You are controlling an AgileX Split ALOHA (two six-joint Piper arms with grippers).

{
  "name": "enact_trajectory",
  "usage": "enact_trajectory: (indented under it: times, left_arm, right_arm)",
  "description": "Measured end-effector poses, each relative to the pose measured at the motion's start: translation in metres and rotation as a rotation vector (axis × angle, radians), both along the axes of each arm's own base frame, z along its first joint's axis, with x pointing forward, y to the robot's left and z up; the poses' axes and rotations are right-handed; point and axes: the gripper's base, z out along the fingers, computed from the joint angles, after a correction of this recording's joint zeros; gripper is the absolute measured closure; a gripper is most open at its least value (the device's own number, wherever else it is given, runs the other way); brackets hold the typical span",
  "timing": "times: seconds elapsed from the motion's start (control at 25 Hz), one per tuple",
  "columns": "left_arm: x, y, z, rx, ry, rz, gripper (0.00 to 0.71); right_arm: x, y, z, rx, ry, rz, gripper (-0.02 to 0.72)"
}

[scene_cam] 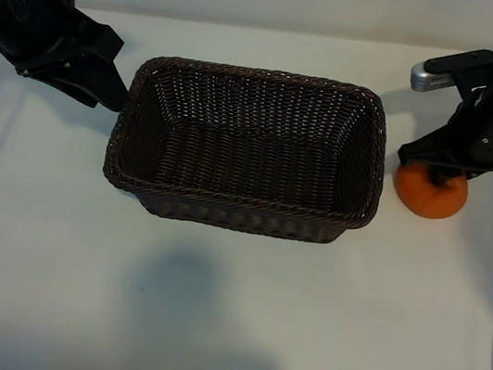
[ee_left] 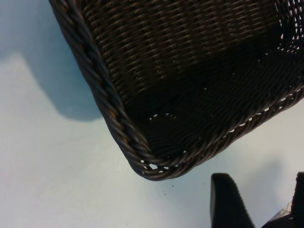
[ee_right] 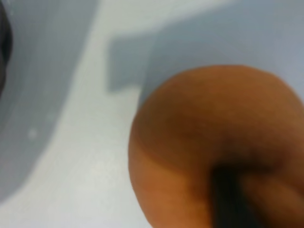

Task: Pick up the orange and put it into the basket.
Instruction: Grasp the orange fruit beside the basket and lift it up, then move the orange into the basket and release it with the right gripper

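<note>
On the white tabletop (scene_cam: 226, 313), the dark wicker basket (scene_cam: 237, 216) sits in the middle with bare surface all around it, widest in front. The orange (scene_cam: 430, 193) rests on the tabletop just beside the basket's right end, outside the rim. The right tool (scene_cam: 440, 175) is down on top of the orange, its fingers pressed against the fruit's upper skin. The left tool (ee_left: 259, 199) hangs off the basket's left rim, fingers spread and holding nothing.
</note>
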Motion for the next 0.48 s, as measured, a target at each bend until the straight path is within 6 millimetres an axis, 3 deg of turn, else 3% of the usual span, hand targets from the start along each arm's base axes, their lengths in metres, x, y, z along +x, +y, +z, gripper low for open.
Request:
enact_trajectory:
  times: [0.04,0.12,0.28,0.4,0.48]
  left_arm:
    - [0.0,0.0,0.0,0.0,0.0,0.0,0.327]
    - [0.0,0.0,0.0,0.0,-0.002,-0.003,0.327]
    - [0.0,0.0,0.0,0.0,-0.001,-0.002,0.327]
    - [0.0,0.0,0.0,0.0,-0.001,-0.002,0.328]
    - [0.0,0.0,0.0,0.0,-0.001,-0.002,0.328]
  right_arm:
    - [-0.001,0.0,0.0,-0.002,0.006,0.001,0.564]
    - [-0.001,0.0,0.0,-0.004,0.017,0.0,0.612]
    - [-0.004,-0.001,0.002,-0.01,0.055,0.001,0.612]
    - [-0.005,-0.001,0.018,-0.011,0.061,0.0,0.613]
    - [-0.007,-0.001,0.038,-0.009,0.052,-0.003,0.613]
